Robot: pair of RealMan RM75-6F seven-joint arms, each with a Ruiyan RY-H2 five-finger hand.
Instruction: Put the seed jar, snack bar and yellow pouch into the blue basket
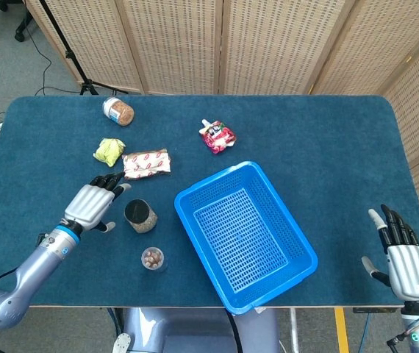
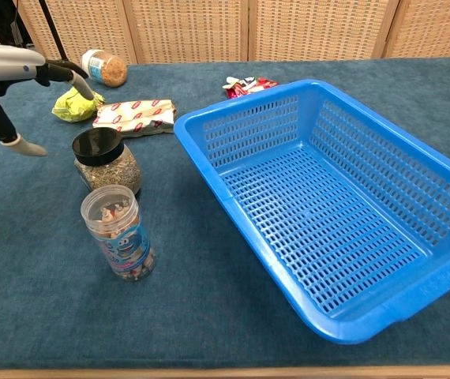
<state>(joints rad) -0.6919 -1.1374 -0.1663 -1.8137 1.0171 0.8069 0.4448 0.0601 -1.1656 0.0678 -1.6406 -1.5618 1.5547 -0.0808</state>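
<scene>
The seed jar [image 1: 141, 216] [image 2: 106, 161], black-lidded, stands upright left of the blue basket [image 1: 245, 234] [image 2: 320, 110]. My left hand [image 1: 92, 204] [image 2: 20, 75] hovers open just left of the jar, fingers spread, not touching it. Behind them lie the snack bar [image 1: 146, 163] [image 2: 134, 114] and the crumpled yellow pouch [image 1: 108, 151] [image 2: 75, 103]. My right hand [image 1: 402, 259] hovers open at the table's front right corner, far from everything. The basket holds nothing.
A clear jar of small snacks [image 1: 152, 258] [image 2: 119, 234] stands in front of the seed jar. A white-lidded nut jar [image 1: 118, 112] [image 2: 104, 68] lies at the back left, a red pouch [image 1: 217, 136] [image 2: 248, 84] behind the basket. Wicker screens stand behind the table.
</scene>
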